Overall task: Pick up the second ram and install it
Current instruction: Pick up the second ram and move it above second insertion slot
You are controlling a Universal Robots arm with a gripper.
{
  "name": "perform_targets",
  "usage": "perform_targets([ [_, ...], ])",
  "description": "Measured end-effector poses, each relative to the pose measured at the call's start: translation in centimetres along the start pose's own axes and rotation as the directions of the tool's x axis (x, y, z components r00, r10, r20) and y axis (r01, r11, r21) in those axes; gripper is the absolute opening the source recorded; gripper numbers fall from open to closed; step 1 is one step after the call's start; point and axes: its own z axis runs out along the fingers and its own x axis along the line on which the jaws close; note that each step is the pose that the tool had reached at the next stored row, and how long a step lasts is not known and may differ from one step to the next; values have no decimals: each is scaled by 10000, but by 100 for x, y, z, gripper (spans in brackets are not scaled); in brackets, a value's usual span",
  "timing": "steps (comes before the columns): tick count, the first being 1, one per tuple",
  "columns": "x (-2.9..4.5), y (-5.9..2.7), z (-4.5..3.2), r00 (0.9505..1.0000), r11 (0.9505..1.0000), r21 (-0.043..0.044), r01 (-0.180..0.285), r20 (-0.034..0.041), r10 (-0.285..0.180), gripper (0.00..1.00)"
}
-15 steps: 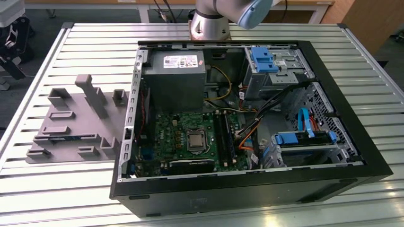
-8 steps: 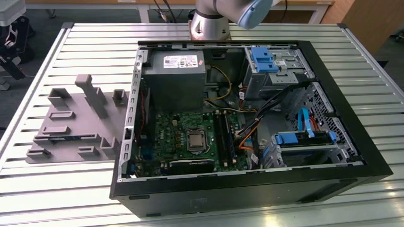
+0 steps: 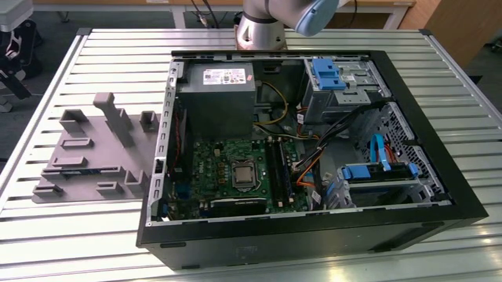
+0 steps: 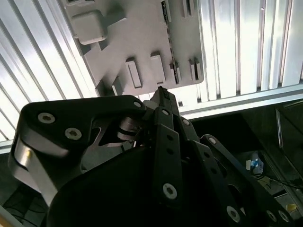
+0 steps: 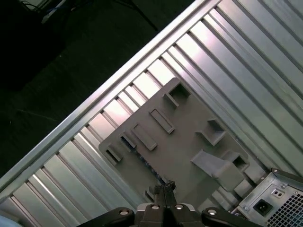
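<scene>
We find the tool (image 5: 166, 185) closed and empty over the second ram (image 5: 142, 158); we judge that a good grasp needs square alignment.

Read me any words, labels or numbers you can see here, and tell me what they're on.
White sticker on the grey metal power-supply box: printed, but too small to read.
Green circuit board inside the black computer case: markings too small to read.
No other text can be read.
</scene>
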Motion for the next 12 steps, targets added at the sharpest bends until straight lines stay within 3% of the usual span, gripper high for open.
perform_targets([
  [6, 4, 4, 2, 9950, 9950, -26, 999, -41, -999, 11],
  [9, 5, 5, 5, 9884, 9884, -39, 1515, -63, -1515, 11],
  [12, 5, 6, 6, 9785, 9786, -55, 2058, -87, -2059, 11],
])
